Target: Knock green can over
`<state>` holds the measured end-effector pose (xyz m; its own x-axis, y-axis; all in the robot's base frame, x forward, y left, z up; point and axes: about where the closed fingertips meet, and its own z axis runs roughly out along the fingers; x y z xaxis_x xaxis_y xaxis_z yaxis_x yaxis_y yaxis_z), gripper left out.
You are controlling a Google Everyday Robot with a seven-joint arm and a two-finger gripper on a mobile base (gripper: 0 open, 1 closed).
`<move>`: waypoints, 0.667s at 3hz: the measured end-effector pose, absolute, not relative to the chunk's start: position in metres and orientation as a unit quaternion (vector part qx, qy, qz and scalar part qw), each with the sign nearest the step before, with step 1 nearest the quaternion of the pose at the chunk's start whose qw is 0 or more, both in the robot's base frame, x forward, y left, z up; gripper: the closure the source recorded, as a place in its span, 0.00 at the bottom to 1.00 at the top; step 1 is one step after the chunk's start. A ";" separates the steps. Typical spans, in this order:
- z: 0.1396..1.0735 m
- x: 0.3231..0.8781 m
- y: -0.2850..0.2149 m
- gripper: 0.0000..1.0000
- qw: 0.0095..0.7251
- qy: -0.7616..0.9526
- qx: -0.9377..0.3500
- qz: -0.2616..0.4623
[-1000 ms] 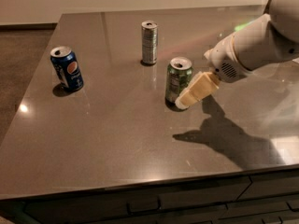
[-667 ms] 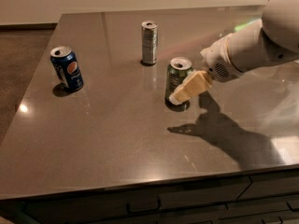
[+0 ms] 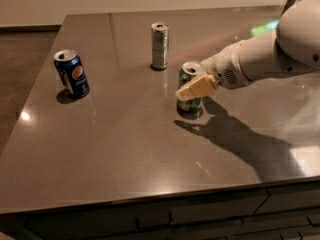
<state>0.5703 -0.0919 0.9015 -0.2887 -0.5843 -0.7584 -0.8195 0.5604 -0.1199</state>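
The green can [image 3: 189,77] stands upright near the middle of the dark table, its silver top showing. My gripper [image 3: 197,87] reaches in from the right on the white arm. Its pale fingers [image 3: 194,89] lie across the front of the can's middle and hide part of the label. The can's base [image 3: 189,105] shows below the fingers.
A slim silver can [image 3: 160,45] stands upright behind and left of the green can. A blue Pepsi can [image 3: 72,73] stands upright at the left. The table [image 3: 125,149] has its front edge near the bottom, with drawers below. The arm's shadow falls to the right front.
My gripper has moved left, from just right of the green can to across its front. The can still stands upright in the same spot.
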 end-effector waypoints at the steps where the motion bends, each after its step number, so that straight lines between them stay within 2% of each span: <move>1: 0.903 0.571 -0.090 0.49 0.403 0.786 -0.440 0.163; 2: 0.911 0.574 -0.092 0.73 0.407 0.780 -0.447 0.161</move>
